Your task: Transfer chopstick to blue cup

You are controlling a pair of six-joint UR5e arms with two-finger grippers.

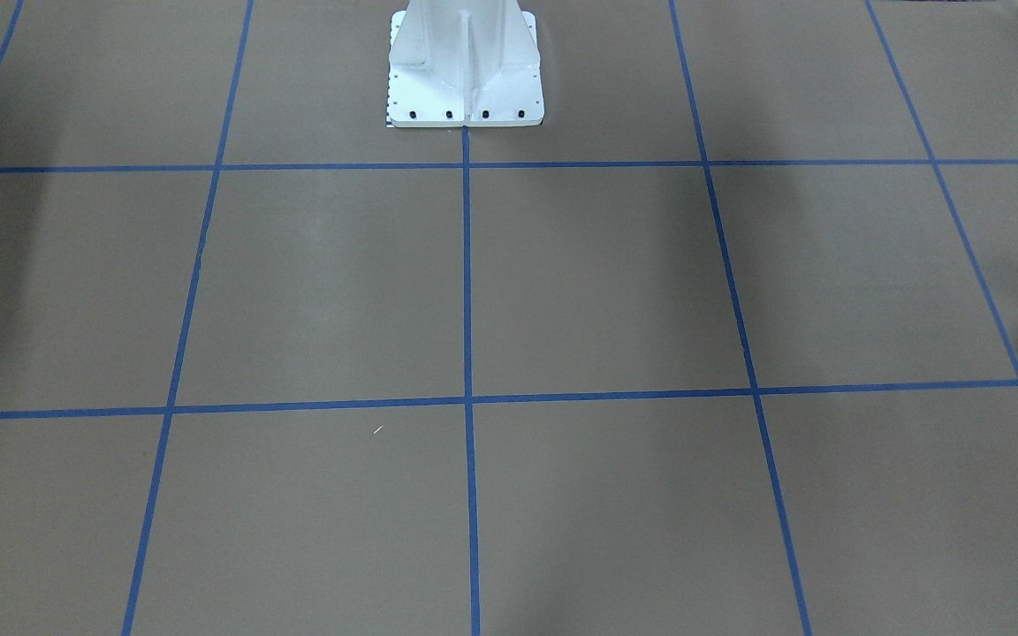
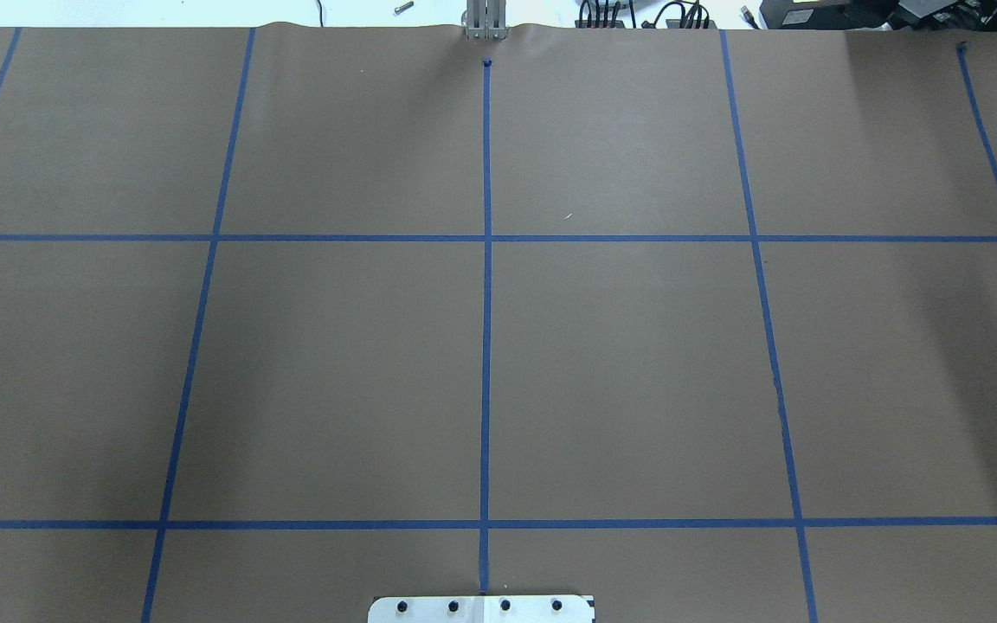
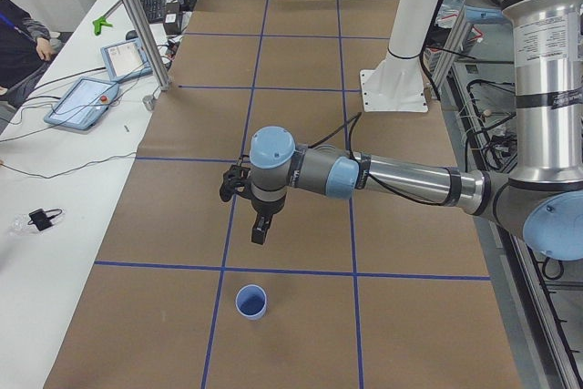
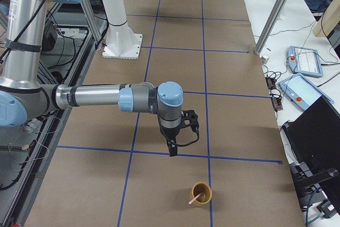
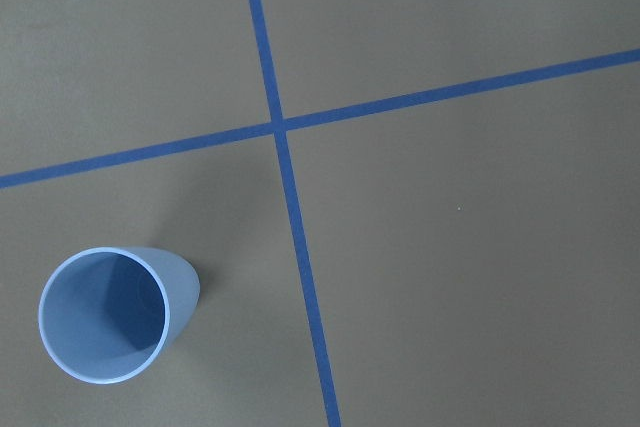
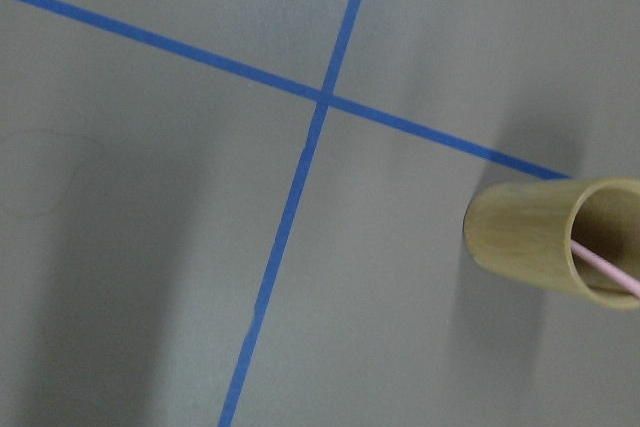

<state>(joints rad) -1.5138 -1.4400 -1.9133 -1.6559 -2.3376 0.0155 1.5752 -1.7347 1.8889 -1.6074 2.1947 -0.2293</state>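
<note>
Leaning inside a tan cup (image 4: pixel 202 193), the chopstick (image 4: pixel 194 200) is tilted rather than upright. One end is down in the cup. The pale pink shaft crosses the rim, and its free end juts out on the side facing away from the white pedestal (image 4: pixel 122 43). The tan cup stands upright on the bench (image 4: pixel 239 131), well apart from the pedestal, toward the robot's right-hand end.

The blue cup (image 5: pixel 110 317) stands upright, well apart from the pedestal, toward the opposite end of the bench. Its mouth faces up and only its darker blue wall and floor show inside.

The right pincer (image 4: pixel 172 150) hangs above the bench and points down, between the pedestal and the tan cup, apart from the cup. The left pincer (image 3: pixel 260 230) hangs the same way between the pedestal and the blue cup, clear of it. Each pincer shows only in a side view, so I cannot tell whether its fingers are parted or together.
</note>
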